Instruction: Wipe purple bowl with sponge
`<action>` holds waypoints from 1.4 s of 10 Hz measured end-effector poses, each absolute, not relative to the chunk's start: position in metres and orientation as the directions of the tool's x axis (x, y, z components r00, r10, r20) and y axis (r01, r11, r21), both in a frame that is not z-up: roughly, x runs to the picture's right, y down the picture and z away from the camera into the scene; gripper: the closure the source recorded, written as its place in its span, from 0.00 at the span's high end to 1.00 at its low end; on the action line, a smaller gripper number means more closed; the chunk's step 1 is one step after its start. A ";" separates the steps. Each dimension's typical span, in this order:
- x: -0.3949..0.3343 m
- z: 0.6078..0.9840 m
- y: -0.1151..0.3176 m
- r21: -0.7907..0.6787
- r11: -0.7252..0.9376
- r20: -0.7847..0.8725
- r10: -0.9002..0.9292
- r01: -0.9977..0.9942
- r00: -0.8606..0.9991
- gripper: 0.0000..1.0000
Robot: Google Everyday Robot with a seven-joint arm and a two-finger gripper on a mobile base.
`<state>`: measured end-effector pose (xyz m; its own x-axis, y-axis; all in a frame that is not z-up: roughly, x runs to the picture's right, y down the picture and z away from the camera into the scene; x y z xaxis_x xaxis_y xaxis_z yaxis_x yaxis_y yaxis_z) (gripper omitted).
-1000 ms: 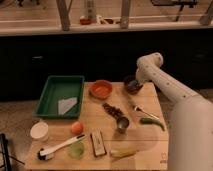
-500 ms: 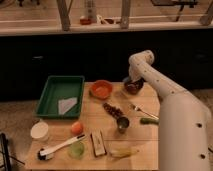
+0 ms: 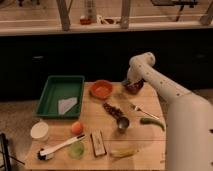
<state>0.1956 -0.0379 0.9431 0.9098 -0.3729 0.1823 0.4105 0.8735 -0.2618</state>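
The purple bowl [image 3: 135,88], small, round and dark maroon, sits at the back right of the wooden table [image 3: 150,142]. My gripper [image 3: 131,83] hangs down from the white arm [image 3: 165,90] right over the bowl and covers part of it. The arm comes in from the lower right. No sponge shows clearly; anything in the gripper is hidden. The orange-red bowl [image 3: 101,89] stands just left of the purple one.
A green tray [image 3: 52,87] with a white cloth [image 3: 66,105] is at the left. A metal cup [image 3: 122,123], fork [image 3: 142,109], green pepper [image 3: 152,122], banana [image 3: 122,152], orange fruit [image 3: 76,127], white cup [image 3: 39,130], brush [image 3: 60,147] and light-topped block [image 3: 97,141] lie about.
The arm has shifted a little, and the gripper has stayed over the purple bowl. The things on the table have not moved.
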 end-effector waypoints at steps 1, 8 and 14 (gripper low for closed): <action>0.202 0.938 -0.031 -0.273 0.871 0.184 -0.370 0.409 0.911 0.00; 0.236 0.932 -0.042 -0.288 0.891 0.114 -0.332 0.351 0.936 0.00; 0.208 0.944 -0.056 -0.223 0.910 0.130 -0.326 0.348 0.936 0.00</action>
<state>0.2084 -0.0557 0.9439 0.9363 -0.3262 0.1301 0.3482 0.9105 -0.2230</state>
